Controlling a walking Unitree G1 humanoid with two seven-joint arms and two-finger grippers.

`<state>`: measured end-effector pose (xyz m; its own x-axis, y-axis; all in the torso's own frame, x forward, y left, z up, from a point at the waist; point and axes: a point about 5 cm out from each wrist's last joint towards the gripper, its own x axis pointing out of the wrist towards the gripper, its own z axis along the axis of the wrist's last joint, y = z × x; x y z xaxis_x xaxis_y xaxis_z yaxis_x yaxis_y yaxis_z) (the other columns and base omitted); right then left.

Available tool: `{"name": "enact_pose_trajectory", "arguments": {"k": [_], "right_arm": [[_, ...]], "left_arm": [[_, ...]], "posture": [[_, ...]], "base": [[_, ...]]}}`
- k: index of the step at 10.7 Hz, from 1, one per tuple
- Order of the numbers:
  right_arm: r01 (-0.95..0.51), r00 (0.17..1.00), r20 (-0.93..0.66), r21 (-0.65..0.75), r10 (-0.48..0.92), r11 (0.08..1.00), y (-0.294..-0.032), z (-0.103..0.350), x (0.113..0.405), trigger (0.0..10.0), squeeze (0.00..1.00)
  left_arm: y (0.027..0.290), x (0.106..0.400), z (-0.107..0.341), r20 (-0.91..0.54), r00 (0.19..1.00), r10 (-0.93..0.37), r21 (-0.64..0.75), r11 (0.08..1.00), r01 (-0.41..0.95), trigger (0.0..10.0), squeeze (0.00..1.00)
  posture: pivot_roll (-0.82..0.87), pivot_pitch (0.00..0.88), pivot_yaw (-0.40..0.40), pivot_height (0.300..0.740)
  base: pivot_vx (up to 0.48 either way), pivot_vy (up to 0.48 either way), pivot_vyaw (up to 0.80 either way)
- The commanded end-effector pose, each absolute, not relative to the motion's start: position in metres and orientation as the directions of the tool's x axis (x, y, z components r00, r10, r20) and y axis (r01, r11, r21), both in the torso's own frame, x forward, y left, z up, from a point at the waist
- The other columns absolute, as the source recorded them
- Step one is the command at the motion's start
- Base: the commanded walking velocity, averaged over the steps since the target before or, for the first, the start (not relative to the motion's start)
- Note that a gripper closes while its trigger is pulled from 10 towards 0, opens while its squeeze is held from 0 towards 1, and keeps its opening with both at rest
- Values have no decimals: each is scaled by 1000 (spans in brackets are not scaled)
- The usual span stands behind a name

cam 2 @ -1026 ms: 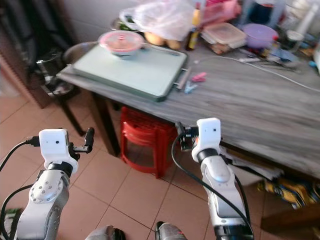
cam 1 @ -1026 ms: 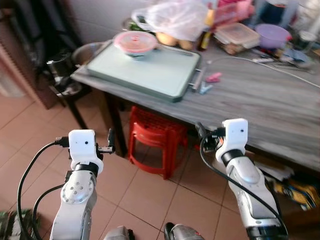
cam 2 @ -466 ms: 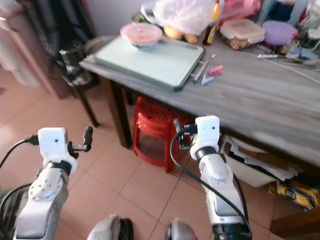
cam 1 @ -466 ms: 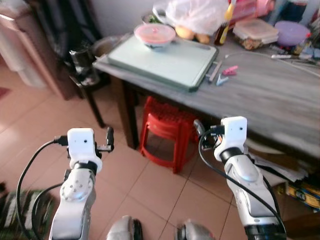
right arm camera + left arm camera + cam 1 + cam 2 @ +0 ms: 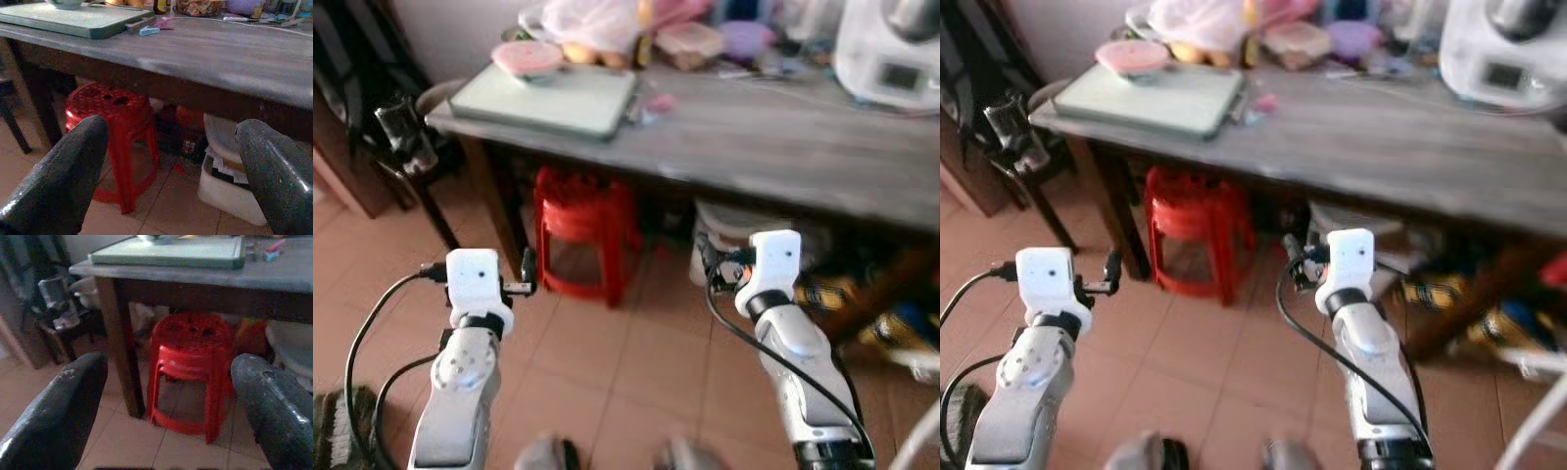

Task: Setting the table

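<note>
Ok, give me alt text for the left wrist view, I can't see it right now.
The left claw is open and empty, its two black fingers framing a red plastic stool under a grey wooden table. A pale green tray lies on the table's near corner above a dark table leg.

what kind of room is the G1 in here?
Likely a home kitchen or dining area: a grey wooden table crowded with a lidded food container, a bowl on a green tray, a white appliance, and a red plastic stool on terracotta tiles.
</note>
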<state>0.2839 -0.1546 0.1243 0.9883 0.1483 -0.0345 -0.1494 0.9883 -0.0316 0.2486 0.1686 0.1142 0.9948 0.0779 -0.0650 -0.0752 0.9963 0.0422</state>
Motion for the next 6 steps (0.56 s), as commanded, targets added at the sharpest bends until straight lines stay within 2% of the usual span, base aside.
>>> {"name": "enact_pose_trajectory", "arguments": {"k": [1, 2, 4, 5, 6], "right_arm": [[-128, 991, -51, -35, 126, 991, -160, 121, 282, 10000, 0], [-127, 991, -50, -36, 125, 991, -161, 121, 282, 10000, 0], [-129, 991, -45, -47, 127, 991, -160, 121, 280, 10000, 0], [-108, 994, -44, -93, 104, 990, -162, 121, 281, 10000, 0], [-141, 990, -24, -120, 139, 983, -158, 125, 282, 10000, 0]], "left_arm": [[167, 248, 112, -78, 994, 76, 47, 996, -73, 10000, 0], [167, 249, 112, -78, 994, 73, 45, 997, -70, 10000, 0], [158, 244, 117, -39, 999, -20, -50, 999, 18, 10000, 0], [155, 244, 120, -27, 999, -39, -10, 999, 39, 10000, 0], [156, 244, 120, -29, 999, -36, -4, 999, 36, 10000, 0]], "posture": [[-10, 110, 25, 740], [-10, 112, 25, 740], [-8, 112, 26, 740], [-4, 109, 24, 740], [-5, 111, 23, 740]], "base": [[0, 0, -800], [0, 0, -800], [0, 0, -706], [0, 0, 0], [0, 0, 0]]}}
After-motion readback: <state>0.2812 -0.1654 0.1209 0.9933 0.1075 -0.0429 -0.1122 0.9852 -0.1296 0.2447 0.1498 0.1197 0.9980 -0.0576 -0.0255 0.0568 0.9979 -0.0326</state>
